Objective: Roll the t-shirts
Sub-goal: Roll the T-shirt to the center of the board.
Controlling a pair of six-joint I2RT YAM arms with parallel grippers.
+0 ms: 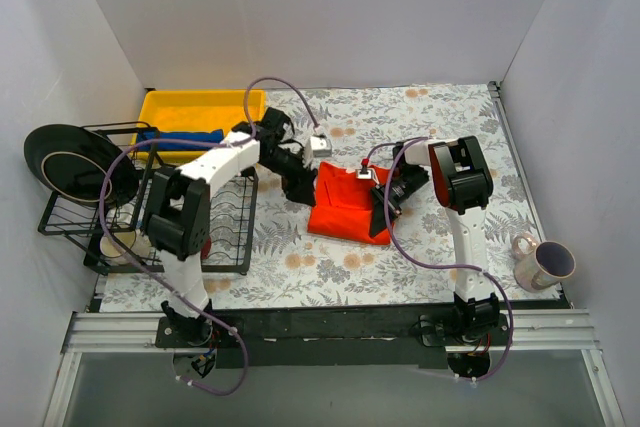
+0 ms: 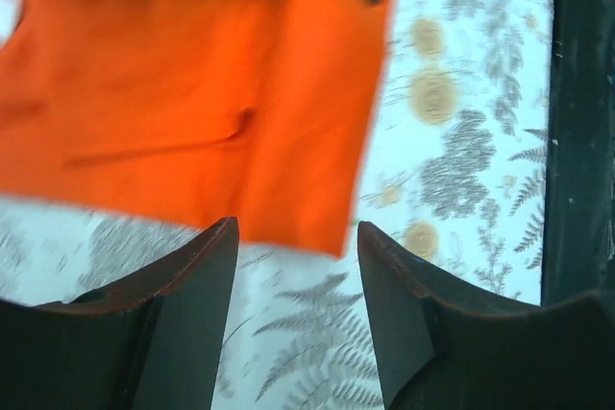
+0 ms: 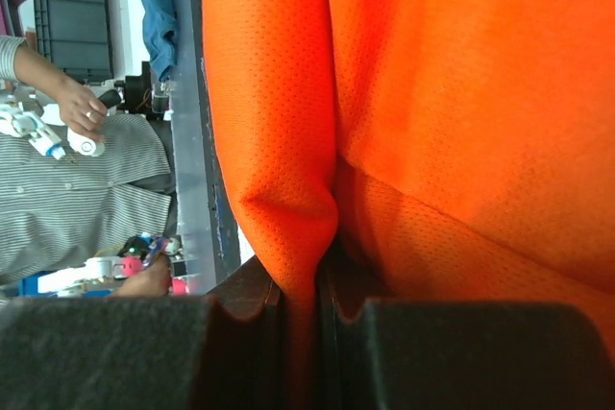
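Note:
The orange-red t-shirt (image 1: 343,209) lies folded on the flowered tablecloth between my two arms. My left gripper (image 1: 300,188) hovers at its left edge. In the left wrist view the left gripper (image 2: 298,237) stands open, only tablecloth between the fingers, with the orange cloth (image 2: 192,93) just beyond the tips. My right gripper (image 1: 381,209) is at the shirt's right edge. The right gripper (image 3: 303,285) is shut on a pinched fold of orange t-shirt (image 3: 461,93). The blue t-shirt (image 1: 185,136) lies rolled up in the yellow bin (image 1: 205,101) at the back left.
A black wire dish rack (image 1: 225,217) stands at the left with a black plate (image 1: 65,159) and a cup (image 1: 118,244) in it. A pale mug (image 1: 545,263) sits at the front right. White walls enclose the table on three sides.

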